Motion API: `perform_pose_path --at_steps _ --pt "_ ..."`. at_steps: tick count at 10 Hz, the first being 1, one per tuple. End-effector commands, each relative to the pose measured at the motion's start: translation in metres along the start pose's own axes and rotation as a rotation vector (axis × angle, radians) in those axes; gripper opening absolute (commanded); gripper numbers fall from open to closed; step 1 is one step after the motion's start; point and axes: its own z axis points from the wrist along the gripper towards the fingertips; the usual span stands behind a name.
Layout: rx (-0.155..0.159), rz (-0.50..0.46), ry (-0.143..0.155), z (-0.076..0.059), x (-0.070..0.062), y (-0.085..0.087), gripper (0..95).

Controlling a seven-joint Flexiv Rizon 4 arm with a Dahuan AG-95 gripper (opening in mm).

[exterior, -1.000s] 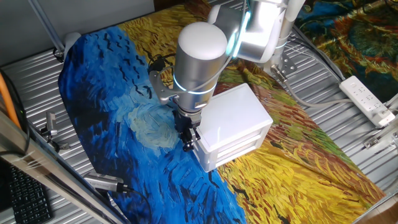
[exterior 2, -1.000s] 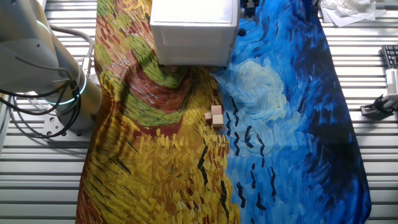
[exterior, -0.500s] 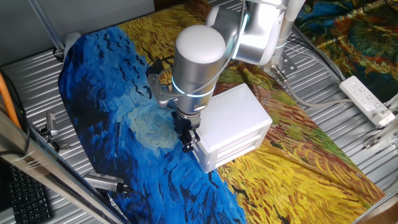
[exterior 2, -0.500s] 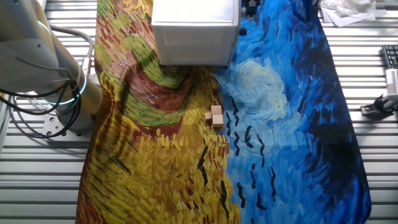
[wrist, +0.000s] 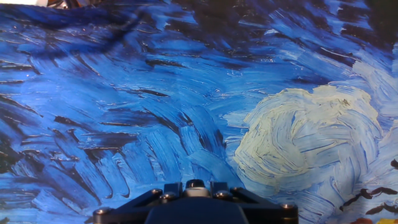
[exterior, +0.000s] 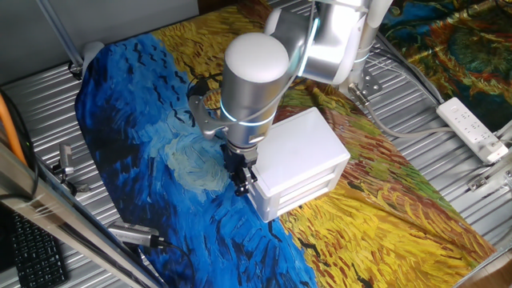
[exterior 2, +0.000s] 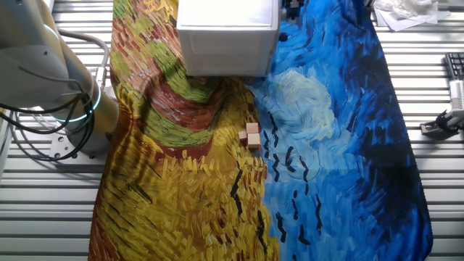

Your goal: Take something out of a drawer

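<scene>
One fixed view puts your gripper (exterior: 241, 186) low beside the cabinet (exterior: 299, 162), jaws' state unreadable; you're already at its drawer (exterior: 298, 189) knob.

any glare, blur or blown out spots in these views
One fixed view: sharp, with bright highlights on the arm's glossy white joint and on the white cabinet top. The other fixed view: evenly lit, but the cabinet top is nearly blown out. Hand view: the painted cloth is in focus, with an overexposed strip at the top-left edge.

Glossy white plastic cabinet (exterior: 300, 164); painted cloth (exterior 2: 326, 145); ribbed metal table (exterior 2: 435, 203)
</scene>
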Motion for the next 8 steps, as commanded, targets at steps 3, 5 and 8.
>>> perform_pose_path --at_steps 3,5,8 --pt "0.008 0.0 0.033 -0.0003 0.0 0.0004 0.0" --pt "0.004 -0.009 0.044 -0.0003 0.0 0.0004 0.0" --pt "0.005 -0.009 0.068 -0.0003 0.0 0.0004 0.0"
